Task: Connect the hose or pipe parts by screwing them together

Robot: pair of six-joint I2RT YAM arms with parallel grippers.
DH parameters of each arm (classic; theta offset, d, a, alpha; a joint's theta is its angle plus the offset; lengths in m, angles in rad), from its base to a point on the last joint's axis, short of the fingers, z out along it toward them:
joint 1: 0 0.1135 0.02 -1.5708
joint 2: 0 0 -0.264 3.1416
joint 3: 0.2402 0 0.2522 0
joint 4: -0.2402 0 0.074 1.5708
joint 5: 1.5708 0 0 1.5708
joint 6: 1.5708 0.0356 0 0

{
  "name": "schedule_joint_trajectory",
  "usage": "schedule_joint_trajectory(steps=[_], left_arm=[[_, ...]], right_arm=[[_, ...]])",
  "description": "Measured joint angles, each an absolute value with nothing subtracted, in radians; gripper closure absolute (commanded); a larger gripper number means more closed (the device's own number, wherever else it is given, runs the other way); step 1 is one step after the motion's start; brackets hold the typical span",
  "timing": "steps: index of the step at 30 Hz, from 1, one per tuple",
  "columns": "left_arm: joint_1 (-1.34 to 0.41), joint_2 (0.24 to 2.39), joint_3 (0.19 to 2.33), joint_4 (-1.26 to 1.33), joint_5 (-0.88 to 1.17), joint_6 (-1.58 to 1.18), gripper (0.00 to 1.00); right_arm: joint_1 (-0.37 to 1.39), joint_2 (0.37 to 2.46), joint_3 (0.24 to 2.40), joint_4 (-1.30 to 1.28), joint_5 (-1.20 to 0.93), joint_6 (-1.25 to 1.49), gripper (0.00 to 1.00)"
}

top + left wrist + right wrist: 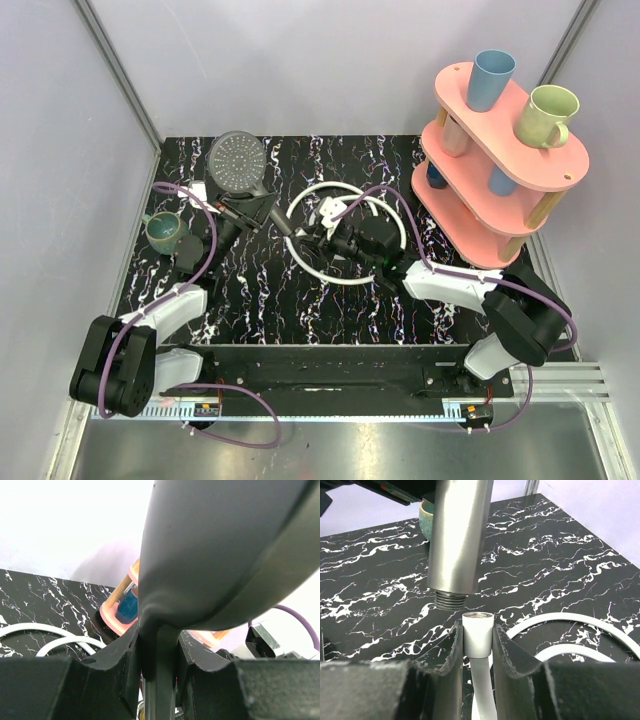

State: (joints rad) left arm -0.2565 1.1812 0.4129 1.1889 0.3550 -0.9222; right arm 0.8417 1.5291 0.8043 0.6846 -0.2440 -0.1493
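Right gripper (477, 628) fingers sat nearest the lens, clamped on the fitting (478, 640) of the hose (580, 625); the fitting stood upright, open mouth upward; the white hose ran down from it and looped across the table (380, 580) behind. Just above the fitting, slightly to its left, hung the handle (461, 535), threaded end down; a narrow gap separated thread and fitting; the two were not quite in line; no thread was engaged. I held the shower head (225, 545) with my left gripper (159, 645), jaws closed on the handle just below the head. Seen from above, the head lay face up over the far left of the table; the hose coil lay at centre; a cup (162, 232) stood at the left edge; a rack (500, 170) stood at the right.
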Motion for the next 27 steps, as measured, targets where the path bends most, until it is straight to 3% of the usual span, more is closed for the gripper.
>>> schedule_joint_trajectory(steps=[27], left_arm=[[-0.249, 1.217, 0.388, 1.261, 0.369, -0.921, 1.00]], right_arm=[[0.892, 1.530, 0.838, 0.649, -0.195, -0.042, 1.00]])
